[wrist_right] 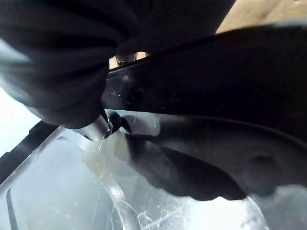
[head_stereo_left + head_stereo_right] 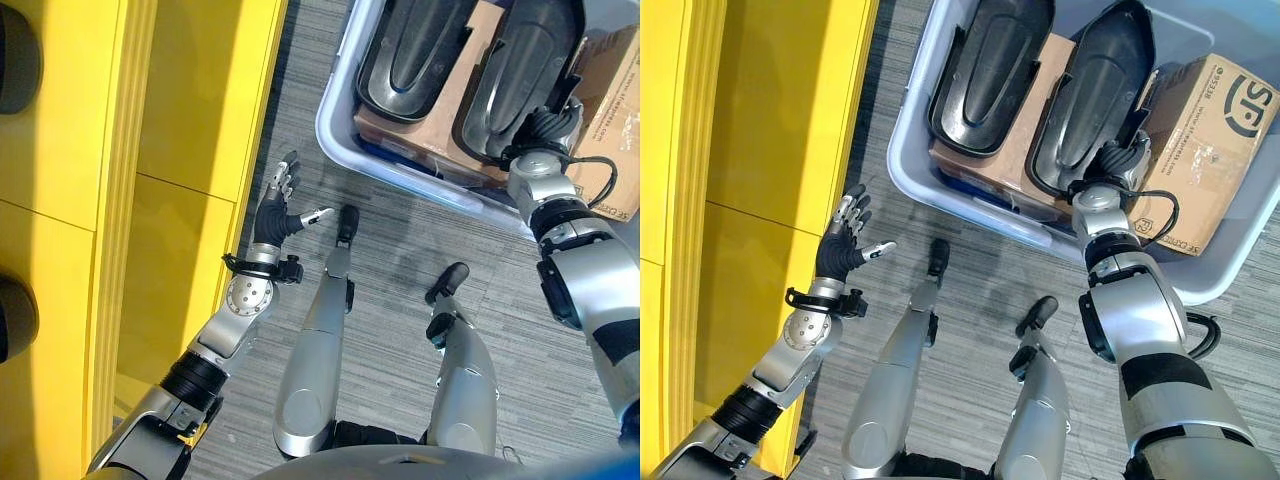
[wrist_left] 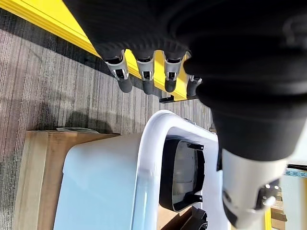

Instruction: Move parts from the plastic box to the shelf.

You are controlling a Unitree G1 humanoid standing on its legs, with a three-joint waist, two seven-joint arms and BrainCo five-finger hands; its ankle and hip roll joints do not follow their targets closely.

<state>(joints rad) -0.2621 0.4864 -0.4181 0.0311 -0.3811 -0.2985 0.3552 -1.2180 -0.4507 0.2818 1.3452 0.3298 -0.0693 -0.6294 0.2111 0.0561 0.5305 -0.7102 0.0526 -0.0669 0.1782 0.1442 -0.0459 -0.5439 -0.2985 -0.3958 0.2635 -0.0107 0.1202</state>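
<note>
Two long black moulded parts lie side by side in the pale plastic box (image 2: pixel 910 180), the left one (image 2: pixel 990 70) and the right one (image 2: pixel 1095 90), both resting on cardboard. My right hand (image 2: pixel 1122 158) is inside the box at the near end of the right part, against its rim. That part's dark shell (image 1: pixel 216 96) sits very close in the right wrist view. My left hand (image 2: pixel 840 250) hangs open over the carpet beside the yellow shelf (image 2: pixel 770 120), holding nothing. In the left wrist view its fingers (image 3: pixel 144 72) are straight, with the box rim (image 3: pixel 148 158) beyond them.
A printed cardboard carton (image 2: pixel 1210 140) fills the box's right side. The yellow shelf runs along the left, with dark rounded shapes (image 2: pixel 15 60) at its far edge. Grey carpet (image 2: pixel 980 260) lies between shelf and box.
</note>
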